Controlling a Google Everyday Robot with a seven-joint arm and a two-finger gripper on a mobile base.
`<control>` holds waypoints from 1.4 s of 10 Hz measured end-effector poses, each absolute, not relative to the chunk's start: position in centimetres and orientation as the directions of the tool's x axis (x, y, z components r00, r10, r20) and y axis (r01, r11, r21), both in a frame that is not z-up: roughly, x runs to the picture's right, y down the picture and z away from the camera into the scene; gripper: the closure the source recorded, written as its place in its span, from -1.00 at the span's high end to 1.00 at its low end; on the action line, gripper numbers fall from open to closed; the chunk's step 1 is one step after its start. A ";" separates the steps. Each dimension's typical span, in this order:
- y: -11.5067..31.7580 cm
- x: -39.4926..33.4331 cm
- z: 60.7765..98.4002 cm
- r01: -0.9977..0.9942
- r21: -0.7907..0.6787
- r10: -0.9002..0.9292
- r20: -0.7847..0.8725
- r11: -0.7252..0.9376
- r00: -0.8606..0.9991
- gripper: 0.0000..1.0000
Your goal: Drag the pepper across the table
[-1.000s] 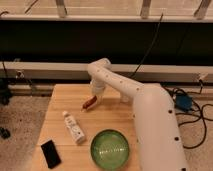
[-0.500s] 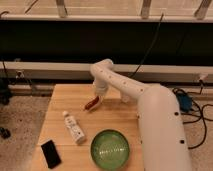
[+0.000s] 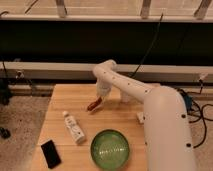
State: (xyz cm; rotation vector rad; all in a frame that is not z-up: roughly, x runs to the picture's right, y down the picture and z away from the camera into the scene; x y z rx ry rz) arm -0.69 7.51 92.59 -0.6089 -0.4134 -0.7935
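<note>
The small red-orange pepper [image 3: 93, 105] is held in my gripper on the light wooden table [image 3: 60, 100], in its far middle part. My gripper [image 3: 101, 96] hangs at the end of the white arm, which reaches in from the right. It is down at the table surface, right at the pepper's upper right end, and holds it. The arm hides the gripper's far side.
A white tube-shaped bottle [image 3: 73, 127] lies left of centre. A green bowl [image 3: 109, 148] stands at the front. A black phone-like slab [image 3: 50, 153] lies at the front left. A small white object [image 3: 141, 118] sits by the arm. Cables and a window wall lie behind the table.
The gripper and the pepper have shifted a little to the right and slightly toward the front of the table. The bottle, bowl and black slab have not moved.
</note>
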 end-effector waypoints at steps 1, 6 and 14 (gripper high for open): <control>7.6 0.1 92.5 0.760 -0.349 -0.532 0.556 0.548 0.639 -1.00; 8.1 0.4 91.9 0.758 -0.351 -0.532 0.553 0.550 0.642 -1.00; 8.8 2.4 91.2 0.753 -0.357 -0.531 0.546 0.553 0.648 -1.00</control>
